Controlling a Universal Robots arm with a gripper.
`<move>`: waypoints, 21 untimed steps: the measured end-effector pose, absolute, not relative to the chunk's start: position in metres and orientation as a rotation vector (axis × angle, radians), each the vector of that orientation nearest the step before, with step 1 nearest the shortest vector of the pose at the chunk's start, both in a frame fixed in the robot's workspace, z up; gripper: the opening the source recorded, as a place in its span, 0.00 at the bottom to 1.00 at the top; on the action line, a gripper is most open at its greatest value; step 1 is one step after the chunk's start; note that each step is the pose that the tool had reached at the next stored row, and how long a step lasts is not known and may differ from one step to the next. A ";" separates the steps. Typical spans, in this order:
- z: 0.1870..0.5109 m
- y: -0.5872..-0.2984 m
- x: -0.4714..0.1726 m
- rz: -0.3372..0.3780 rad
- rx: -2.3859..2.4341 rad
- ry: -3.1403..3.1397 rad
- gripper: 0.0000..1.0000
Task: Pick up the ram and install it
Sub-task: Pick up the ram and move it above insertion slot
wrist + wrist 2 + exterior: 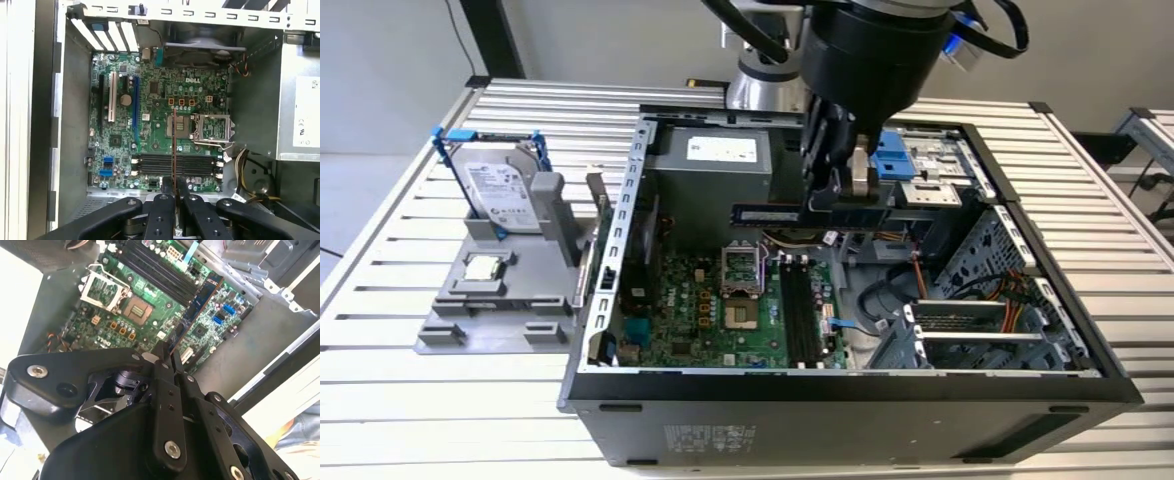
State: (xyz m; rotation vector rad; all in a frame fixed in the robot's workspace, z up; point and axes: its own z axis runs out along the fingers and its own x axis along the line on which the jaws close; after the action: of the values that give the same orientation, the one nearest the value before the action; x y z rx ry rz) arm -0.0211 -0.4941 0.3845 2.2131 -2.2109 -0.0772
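The slatted worktop [387, 300] carries an open computer case [854, 410] with its green motherboard [707, 310] facing up. At the exterior view's left, a hard drive [500, 190] stands in a grey holder [494, 300]. The arm hangs over the case, its fingers [165, 200] clamped on the ram [767, 214], held level above the memory slots [797, 310], clear of them.

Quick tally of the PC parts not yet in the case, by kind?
ram: 1, held in the gripper
hard drive: 1
processor: 1
expansion card: 1
Total: 4
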 end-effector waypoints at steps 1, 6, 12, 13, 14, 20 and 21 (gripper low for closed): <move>0.385 -0.494 -0.021 -0.077 2.203 -2.221 0.00; 0.384 -0.494 -0.018 -0.078 2.161 -2.263 0.00; 0.385 -0.494 -0.001 -0.078 2.160 -2.264 0.00; 0.384 -0.494 0.002 -0.078 2.160 -2.264 0.00; 0.384 -0.494 0.004 -0.078 2.160 -2.264 0.00; 0.385 -0.494 0.018 -0.079 2.159 -2.264 0.00; 0.385 -0.494 0.019 -0.079 2.159 -2.264 0.00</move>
State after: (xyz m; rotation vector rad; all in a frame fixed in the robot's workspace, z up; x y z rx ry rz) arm 0.0187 -0.4942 0.3845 2.1595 -2.2637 -0.0786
